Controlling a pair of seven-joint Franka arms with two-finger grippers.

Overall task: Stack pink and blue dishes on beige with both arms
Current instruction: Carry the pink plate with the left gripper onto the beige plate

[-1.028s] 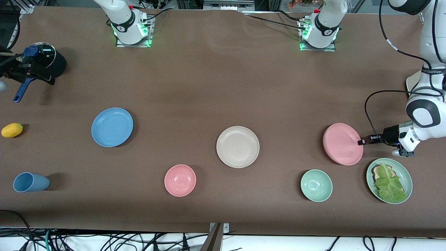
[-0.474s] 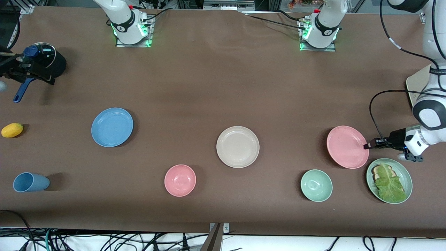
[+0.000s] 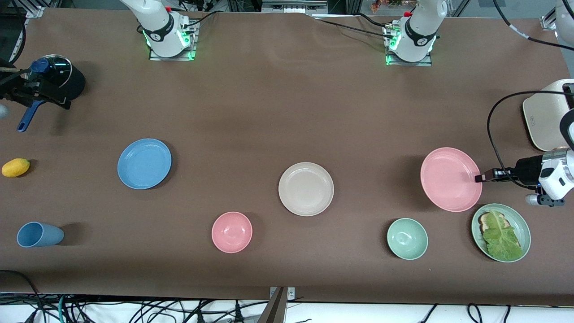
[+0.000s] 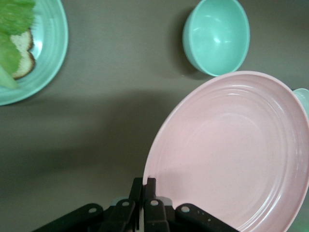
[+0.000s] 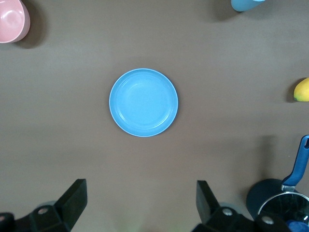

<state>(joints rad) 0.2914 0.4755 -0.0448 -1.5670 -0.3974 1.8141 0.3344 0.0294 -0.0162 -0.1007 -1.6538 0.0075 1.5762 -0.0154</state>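
Front view: the left gripper (image 3: 478, 178) is clenched on the rim of the pink plate (image 3: 450, 178), pinching the edge that faces the left arm's end of the table. The plate is lifted and tilted, hanging over bare table with its lower edge just above the green plate (image 3: 523, 224) that carries bread and lettuce. In the left wrist view the black fingers (image 4: 143, 193) meet on the plate's rim (image 4: 231, 154), and the plate stretches away from them, its hollow face turned toward the camera, with the green bowl (image 4: 216, 36) on the table below.

The beige plate (image 3: 306, 189) lies flat mid-table with open brown surface all around it; the pink bowl (image 3: 232, 232) is nearer the front camera, toward the right arm's end. Between the pink plate and the beige one the table is bare.

The blue plate (image 3: 144, 163) lies flat toward the right arm's end, well apart from the blue cup (image 3: 39, 234) and the yellow fruit (image 3: 15, 167). The right gripper (image 5: 140, 205) hangs over the table with its fingers spread wide and released, the blue plate (image 5: 143, 102) lying flat ahead of them, untouched
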